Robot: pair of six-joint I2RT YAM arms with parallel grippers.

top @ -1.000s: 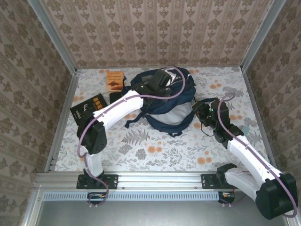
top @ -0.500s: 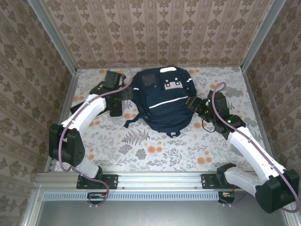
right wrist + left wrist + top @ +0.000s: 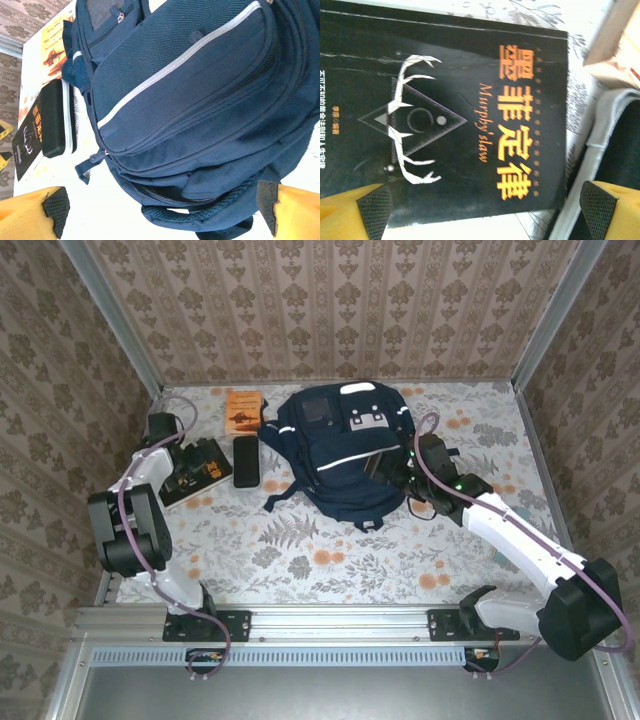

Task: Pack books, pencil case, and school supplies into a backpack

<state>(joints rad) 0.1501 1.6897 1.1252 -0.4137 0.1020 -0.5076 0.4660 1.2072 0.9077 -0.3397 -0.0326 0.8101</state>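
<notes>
A floral-printed table top sits between patterned wallpaper walls and an aluminium rail.

- Wore a coarse, matt navy weave over the backpack, crossed by smoother pale tape stripes.
- Caught a soft gloss on the paper cover of the black book, lightly creased along one edge.
- Looked dull and matt, without sheen, across the pencil case.
- Set dull, cross-hatched black pads against smooth yellow plastic on the left gripper.
- Edged the matt printed table with a brushed metal rail.
</notes>
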